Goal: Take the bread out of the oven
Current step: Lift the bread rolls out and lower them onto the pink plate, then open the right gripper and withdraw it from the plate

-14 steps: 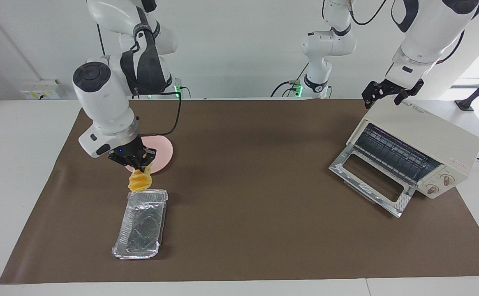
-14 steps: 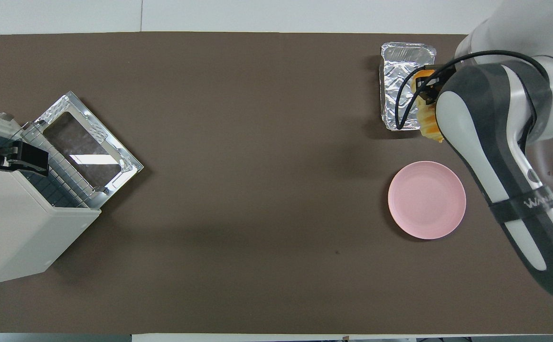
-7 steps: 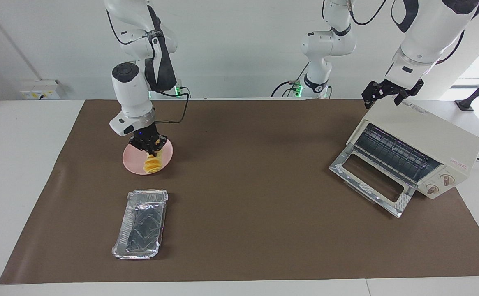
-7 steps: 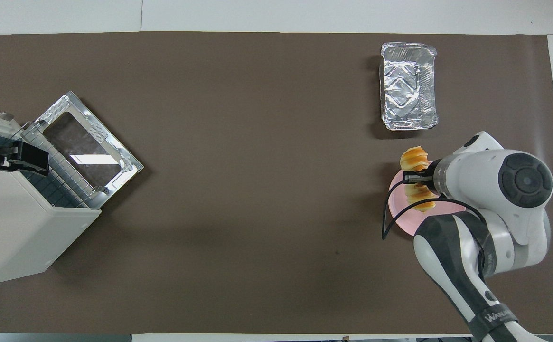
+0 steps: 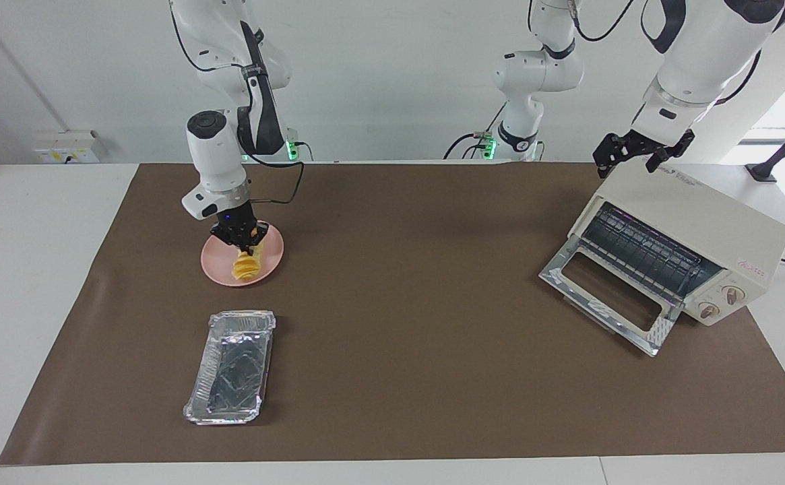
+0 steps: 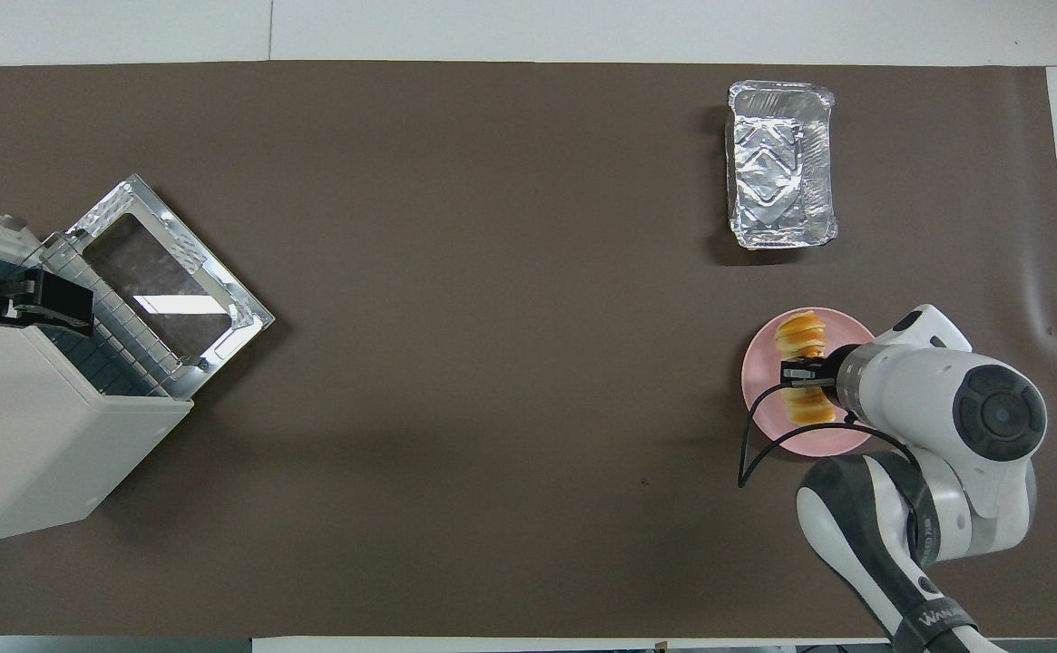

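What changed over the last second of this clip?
The right end effector, shut on the bread, carried it from above the foil tray toward the robots and lowered it over the pink plate; it has not let go. The tray, the oven with its door open and the left end effector above the oven stayed put.

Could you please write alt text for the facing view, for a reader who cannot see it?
The right gripper, shut on the bread, holds it over the pink plate, with an empty foil tray farther from the robots. At the left arm's end of the table, the left gripper waits, open, over the oven, whose door hangs open.
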Controlling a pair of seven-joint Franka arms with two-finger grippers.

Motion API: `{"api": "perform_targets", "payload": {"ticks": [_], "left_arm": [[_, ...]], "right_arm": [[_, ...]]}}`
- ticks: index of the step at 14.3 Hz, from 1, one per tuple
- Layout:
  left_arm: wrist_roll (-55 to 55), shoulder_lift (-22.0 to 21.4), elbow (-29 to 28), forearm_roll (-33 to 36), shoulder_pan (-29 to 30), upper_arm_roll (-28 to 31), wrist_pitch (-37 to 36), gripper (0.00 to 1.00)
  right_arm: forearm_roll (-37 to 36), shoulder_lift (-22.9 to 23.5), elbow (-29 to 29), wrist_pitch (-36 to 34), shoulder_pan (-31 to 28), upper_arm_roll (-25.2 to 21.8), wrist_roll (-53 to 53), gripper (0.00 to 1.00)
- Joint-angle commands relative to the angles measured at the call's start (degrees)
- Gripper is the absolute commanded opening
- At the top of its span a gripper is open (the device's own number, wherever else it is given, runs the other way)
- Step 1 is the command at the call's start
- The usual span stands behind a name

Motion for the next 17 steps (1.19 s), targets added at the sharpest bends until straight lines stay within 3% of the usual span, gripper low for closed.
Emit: {"api": "perform_targets", "payload": {"ticks": [1, 5, 10, 14, 17], "left_arm": [[0.2, -1.5, -1.2, -0.9, 0.7, -0.2, -0.4, 1.00], [0.2, -1.5, -1.2, -0.9, 0.7, -0.2, -0.4, 1.00], [0.1, -1.5, -1.2, -0.9, 0.7, -0.2, -0.4, 1.00], [0.2, -1.5, -1.2, -0.9, 0.7, -0.2, -0.4, 1.00], [0.2, -1.5, -1.2, -0.9, 0.7, -0.2, -0.4, 1.00]], "right_arm": [[1.5, -0.7, -0.5, 0.2, -0.5, 0.5, -0.7, 1.00], [1.5, -1.4, 5.1, -10.4, 0.4, 0.6, 0.3, 1.00], [1.7, -0.9, 25.7, -33.2, 0.4, 0.6, -0.6, 1.00], [1.9, -0.7, 38.9, -42.5, -1.0, 0.1, -8.9, 1.00], [1.9, 2.1, 50.7, -54.8, -3.7, 0.0, -15.9, 1.00]]}}
